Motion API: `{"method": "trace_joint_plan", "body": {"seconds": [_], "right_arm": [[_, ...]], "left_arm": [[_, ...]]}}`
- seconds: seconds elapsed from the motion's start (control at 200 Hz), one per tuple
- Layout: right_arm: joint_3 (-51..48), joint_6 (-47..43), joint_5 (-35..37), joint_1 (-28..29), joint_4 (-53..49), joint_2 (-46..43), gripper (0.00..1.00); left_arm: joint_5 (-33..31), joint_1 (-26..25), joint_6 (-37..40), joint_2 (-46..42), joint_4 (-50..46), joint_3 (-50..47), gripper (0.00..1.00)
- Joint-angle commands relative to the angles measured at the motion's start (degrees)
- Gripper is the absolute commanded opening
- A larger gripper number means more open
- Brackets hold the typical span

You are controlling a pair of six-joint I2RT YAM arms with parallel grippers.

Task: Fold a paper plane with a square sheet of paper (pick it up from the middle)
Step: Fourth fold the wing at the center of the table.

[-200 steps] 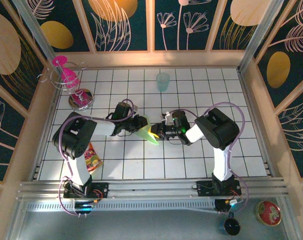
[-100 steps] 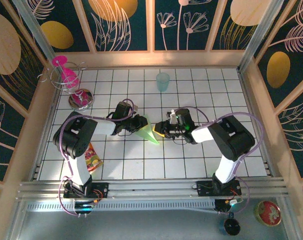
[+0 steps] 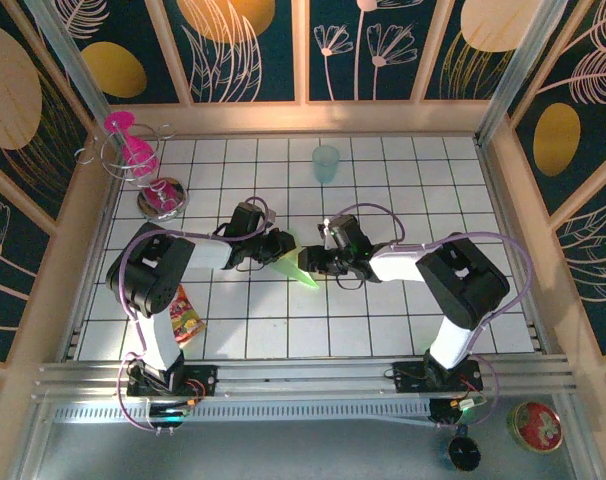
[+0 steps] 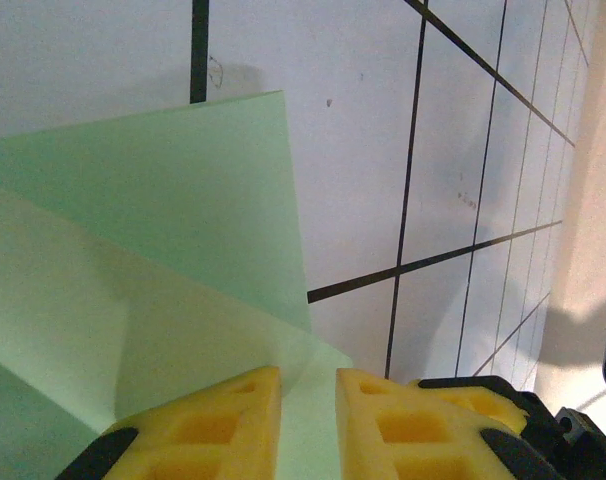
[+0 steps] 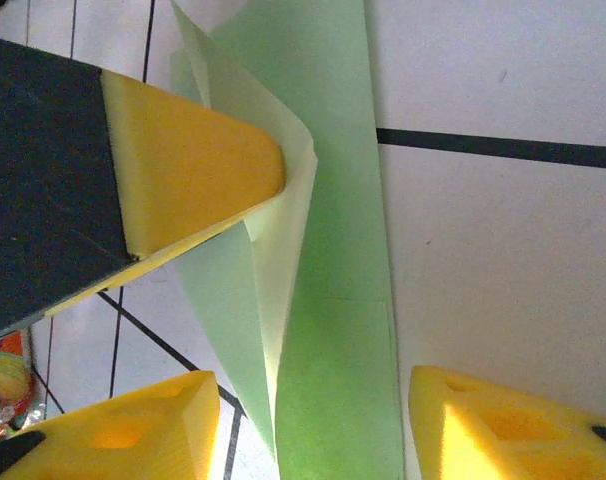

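The paper plane point(image 3: 295, 266) is a light green folded dart, raised off the white tiled table near its middle, tip pointing toward the near edge. My left gripper point(image 3: 280, 247) is part open at its upper end. In the left wrist view the yellow fingers point(image 4: 198, 425) stand apart over the folded layers point(image 4: 143, 260). My right gripper point(image 3: 316, 259) stands open just right of the plane. Seen from the right wrist, its two fingers point(image 5: 133, 435) straddle the green paper point(image 5: 333, 300) without touching it, and the left gripper's finger point(image 5: 183, 165) presses on the fold above.
A translucent teal cup point(image 3: 326, 163) stands at the back centre. A pink glass on a wire rack point(image 3: 133, 150) and a metal dish point(image 3: 163, 197) sit back left. A snack packet point(image 3: 186, 318) lies by the left arm's base. Wooden walls point(image 3: 503, 190) close in the table.
My right gripper's jaws have spread apart and let go of the paper, and its arm has swung its elbow rightward. The left gripper stays part open and has not moved.
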Motion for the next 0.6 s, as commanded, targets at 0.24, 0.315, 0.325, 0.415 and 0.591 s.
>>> {"method": "trace_joint_plan", "body": {"seconds": [0.24,0.315,0.325,0.415,0.591], "right_arm": [[1.0,-2.7,2.9,0.2,-4.2,3.4,0.38],[1.0,-2.7,3.0,0.3,-4.5,3.9,0.36],[1.0,-2.7,3.1,0.3,-4.5,3.9,0.35],[1.0,-2.7,3.0,0.3,-4.4,4.3,0.35],[1.6,-2.8,3.2,0.2,-4.9,5.1,0.33]], "left_arm": [[-0.6,0.4,1.2,1.2,-1.3,1.2,0.22],[-0.8,0.3,1.3,1.2,-1.5,1.3,0.21],[-0.8,0.4,1.3,1.2,-1.4,1.3,0.21],[-0.8,0.3,1.3,1.3,-1.6,1.4,0.22],[-1.3,0.4,1.6,1.7,-2.4,1.8,0.21]]}}
